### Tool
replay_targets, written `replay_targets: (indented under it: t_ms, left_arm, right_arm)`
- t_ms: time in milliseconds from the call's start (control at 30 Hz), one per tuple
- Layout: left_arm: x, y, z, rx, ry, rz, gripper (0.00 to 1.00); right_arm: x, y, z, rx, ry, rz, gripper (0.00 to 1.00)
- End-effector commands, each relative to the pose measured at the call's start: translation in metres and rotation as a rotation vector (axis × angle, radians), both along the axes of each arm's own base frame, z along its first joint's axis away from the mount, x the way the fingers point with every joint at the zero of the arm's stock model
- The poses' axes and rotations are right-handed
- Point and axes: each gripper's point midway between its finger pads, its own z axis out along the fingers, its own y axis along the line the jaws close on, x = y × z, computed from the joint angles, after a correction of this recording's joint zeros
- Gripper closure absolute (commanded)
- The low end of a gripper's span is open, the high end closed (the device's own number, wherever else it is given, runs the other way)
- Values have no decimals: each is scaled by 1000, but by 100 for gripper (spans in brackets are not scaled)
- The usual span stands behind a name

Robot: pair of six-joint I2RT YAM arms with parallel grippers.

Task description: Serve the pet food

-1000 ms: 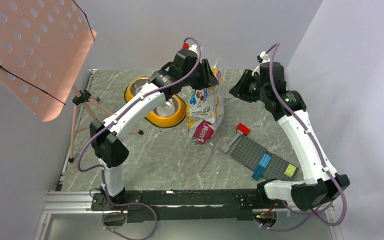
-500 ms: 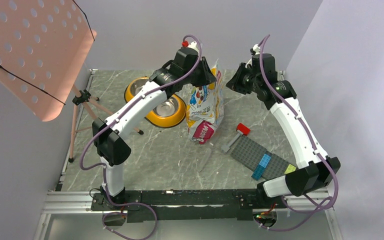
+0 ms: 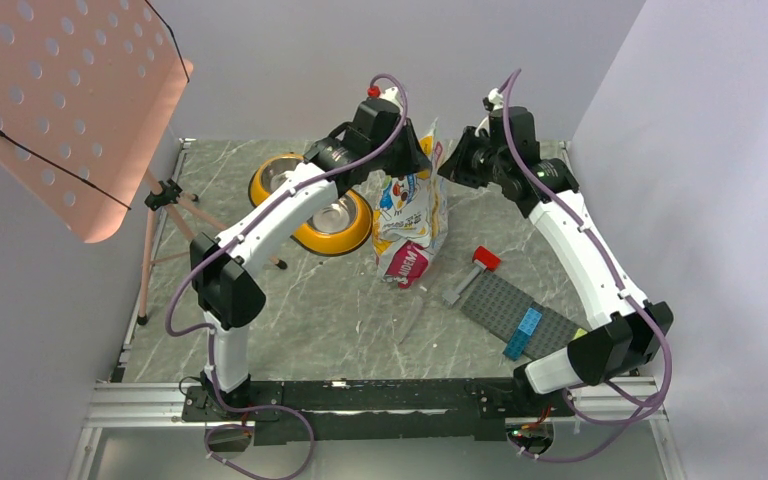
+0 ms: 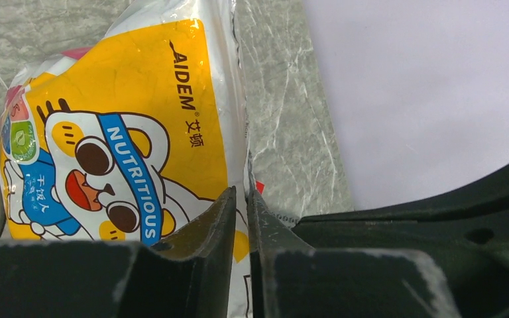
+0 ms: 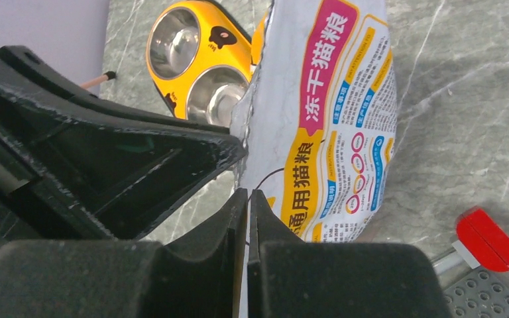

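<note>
The glossy white, pink and yellow bag [image 3: 412, 215] with a cartoon cat stands upright in the middle of the table. The pet food itself is hidden inside it. My left gripper [image 3: 422, 150] is shut on the bag's top edge; in the left wrist view the bag [image 4: 126, 119] passes its white seam between the left gripper [image 4: 242, 199] jaws. My right gripper [image 3: 452, 165] is shut on the same top edge from the right. In the right wrist view a thin white strip of the bag [image 5: 331, 132] sits between the right gripper [image 5: 247, 197] jaws.
A yellow double bowl [image 3: 260, 186] with two steel cups lies left of the bag, also seen as the bowl [image 5: 228, 33] in the right wrist view. A grey baseplate [image 3: 550, 330] with bricks and a red-headed tool [image 3: 484, 259] lie front right. A pink music stand [image 3: 60, 110] on a tripod stands at the left.
My right arm swung left to the bag's top and its jaws closed on the edge. The left jaws also closed on the bag's top. The bag stayed in place.
</note>
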Motion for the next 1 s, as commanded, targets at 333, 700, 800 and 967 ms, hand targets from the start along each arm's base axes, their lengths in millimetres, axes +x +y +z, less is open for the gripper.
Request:
replay_targets:
  t_ms: [333,700,800,967]
  left_arm:
    - [6,-7,9,-10,-38,-21,100]
    - [3,-5,22,-61,-51,-5,100]
    - [3,-4,20,-63,-36,-3,100]
    - [1,1,19,-59,-59,-23,100]
  right_arm:
    - [19,12,18,-29,-69,-42,87]
    - [32,11,11,-83,-52,-86,77]
    - [33,13,9,-98,-52,-71,74]
    - [29,16,-1,-117,-27,-27,71]
